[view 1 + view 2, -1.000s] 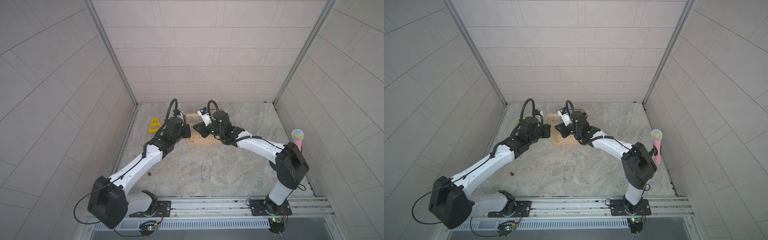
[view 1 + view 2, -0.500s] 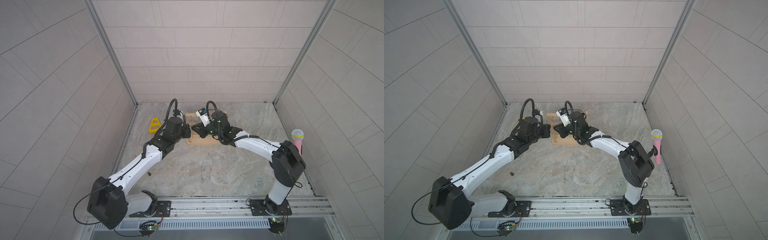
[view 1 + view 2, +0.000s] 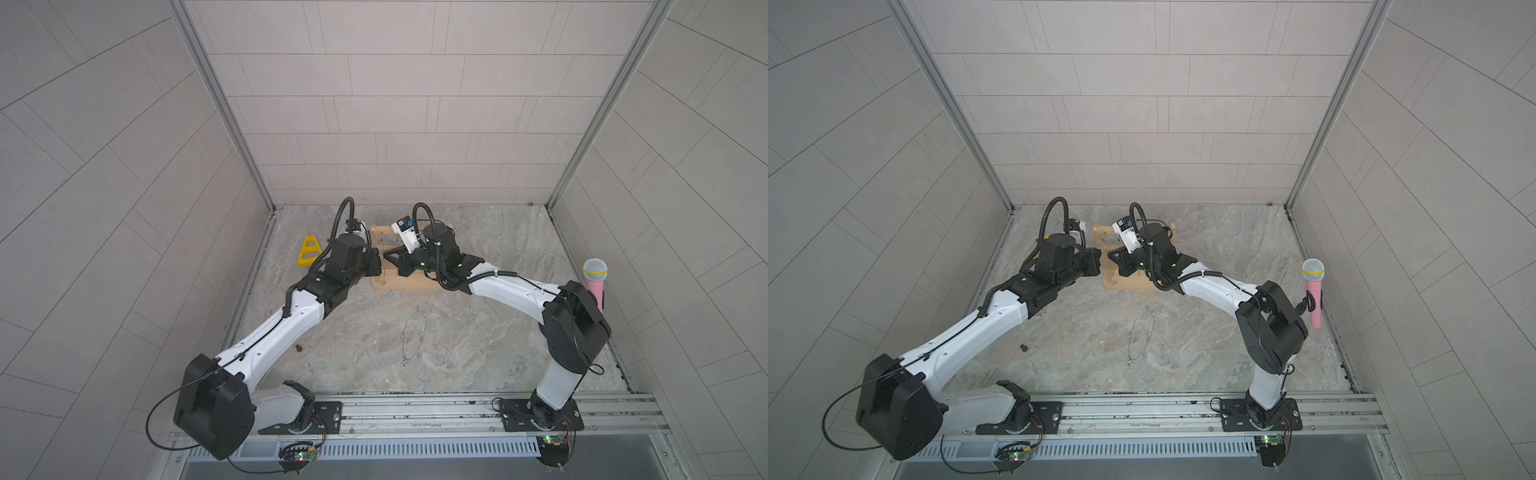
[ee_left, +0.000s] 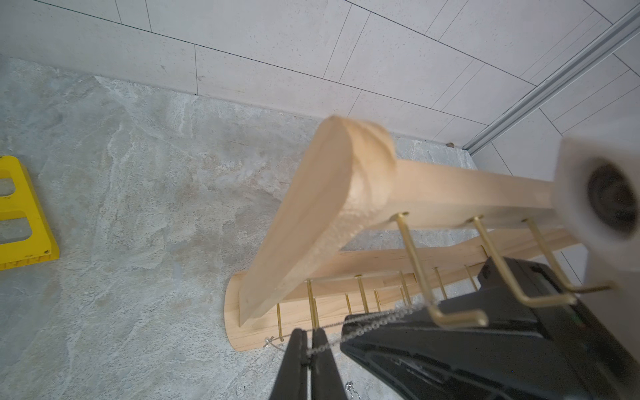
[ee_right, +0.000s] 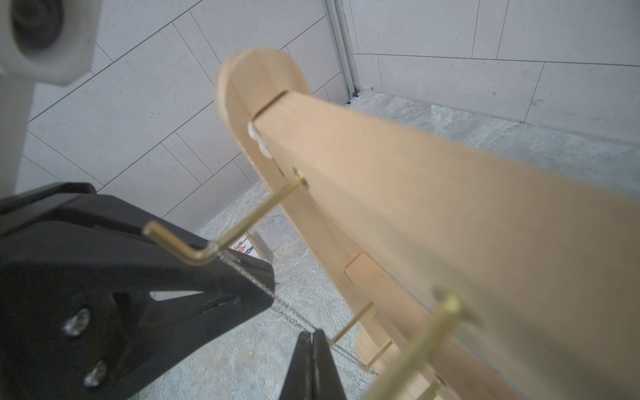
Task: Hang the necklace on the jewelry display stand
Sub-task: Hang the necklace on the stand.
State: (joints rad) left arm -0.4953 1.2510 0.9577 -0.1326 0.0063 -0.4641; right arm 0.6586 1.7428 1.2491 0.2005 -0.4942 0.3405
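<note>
**Pinching the necklace at a hook on the stand**

Lying nearest the rail (image 3: 415, 409) at the bottom of both top views, a loose chain (image 3: 412, 336) sprawled on the marble floor (image 3: 478, 353), well apart from both arms. A small brown speck (image 3: 298, 346) sat off to its left. Farther in, a pink microphone (image 3: 595, 286) stood at the right edge of the floor, against the side wall.

At the centre of the frame the two arms met at the stand (image 3: 409, 284), whose pale wooden base rested on the floor.

The left gripper (image 4: 309, 341) had its jaws pressed together on the necklace (image 4: 367, 321), a thin silver chain. A short clasp end poked out past the tips. From there the chain ran straight to a brass hook (image 4: 453, 317) on the stand's top bar (image 4: 467, 187), the one nearest the upright (image 4: 311, 214), and touched it at the bend.

The right gripper (image 5: 313, 341) had its jaws squeezed on the same chain near that hook, close beside the left gripper's black body. The necklace was off the floor, stretched between both pairs of jaws and the hook.

Beyond, a yellow triangular frame (image 3: 308, 251) lay on the floor to the left of the stand.
</note>
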